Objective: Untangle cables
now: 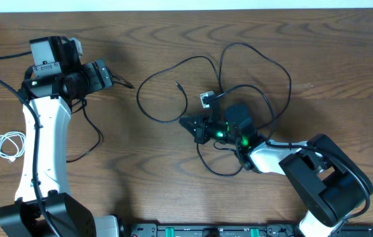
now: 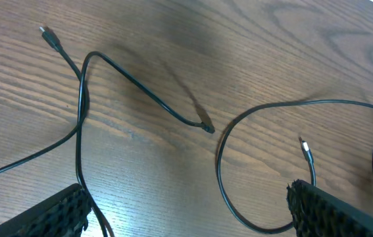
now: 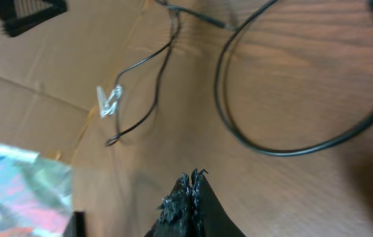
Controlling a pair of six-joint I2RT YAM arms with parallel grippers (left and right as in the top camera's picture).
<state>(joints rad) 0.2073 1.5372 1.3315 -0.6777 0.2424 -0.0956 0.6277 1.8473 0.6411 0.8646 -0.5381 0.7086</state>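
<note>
Left claw (image 2: 186,194) wide open, empty, over black cables (image 2: 219,155); right claw (image 3: 187,187) closed tight

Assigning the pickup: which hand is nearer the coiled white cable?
Left. In the overhead view the left hand is up-right of the white cable; the right hand is much farther, among the black cables.

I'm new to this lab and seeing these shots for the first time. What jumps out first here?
Long thin black cables loop in a loose tangle over the middle of the brown wooden table. The right gripper sits shut among them, with green lights glowing behind it. At the table's left edge a small coiled white cord lies apart, and the left gripper stands open at upper left.
</note>
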